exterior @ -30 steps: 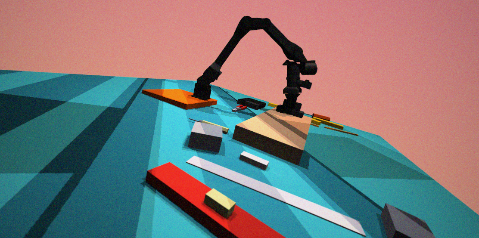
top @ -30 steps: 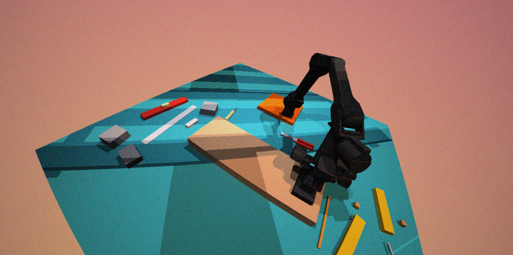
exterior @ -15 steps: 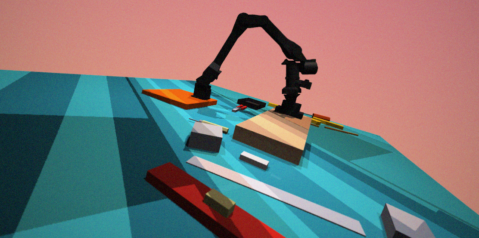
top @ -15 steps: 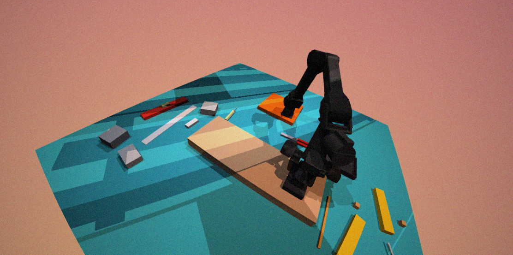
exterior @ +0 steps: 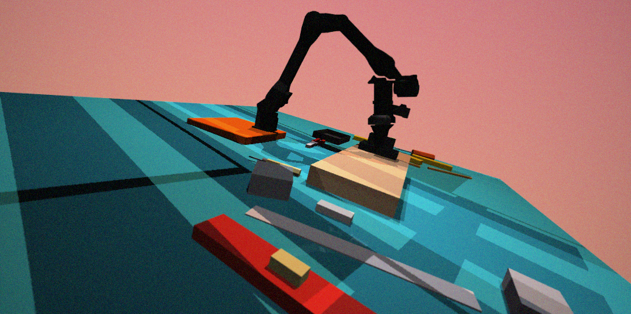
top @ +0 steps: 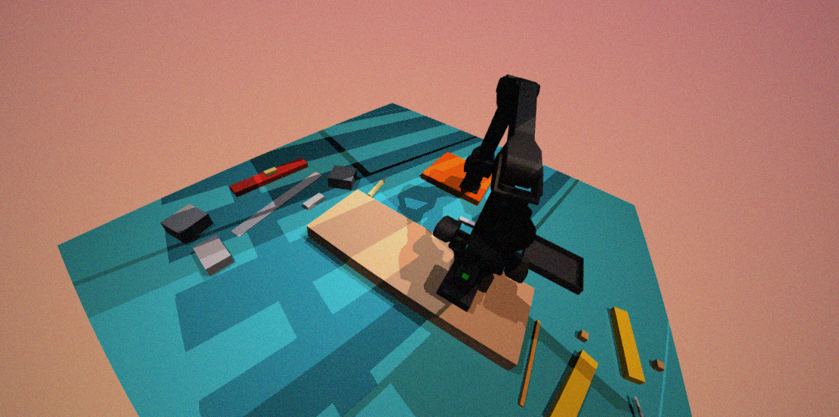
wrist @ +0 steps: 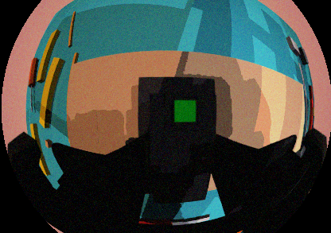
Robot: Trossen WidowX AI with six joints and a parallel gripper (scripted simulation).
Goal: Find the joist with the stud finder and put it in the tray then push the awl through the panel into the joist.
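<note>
The tan floor panel (top: pixel 351 214) (exterior: pixel 335 172) (wrist: pixel 103 84) lies under my arm. My gripper (top: pixel 480 277) (exterior: pixel 382 134) (wrist: pixel 178 135) is shut on the black stud finder (top: pixel 455 292) (exterior: pixel 375 150) (wrist: pixel 159 98), which is flat on or just above the panel, towards its end by the yellow bars. A green light shows on its top in the wrist view and the top view. The awl (top: pixel 376 187) (exterior: pixel 289 167), with a pale yellow handle and thin dark tip, lies beside the panel's other end. The black tray (top: pixel 557 263) (exterior: pixel 331 136) stands behind the panel. The joist is hidden.
An orange slab (top: pixel 447 166) (exterior: pixel 224 126) lies under the arm's base. A red level (top: pixel 264 178) (exterior: pixel 247 247), a grey strip (top: pixel 275 204) and grey blocks (top: pixel 342 176) (top: pixel 186 222) lie past the awl. Yellow bars (top: pixel 627 343) (wrist: pixel 52 88) and a thin stick (top: pixel 530 362) lie near the tray side.
</note>
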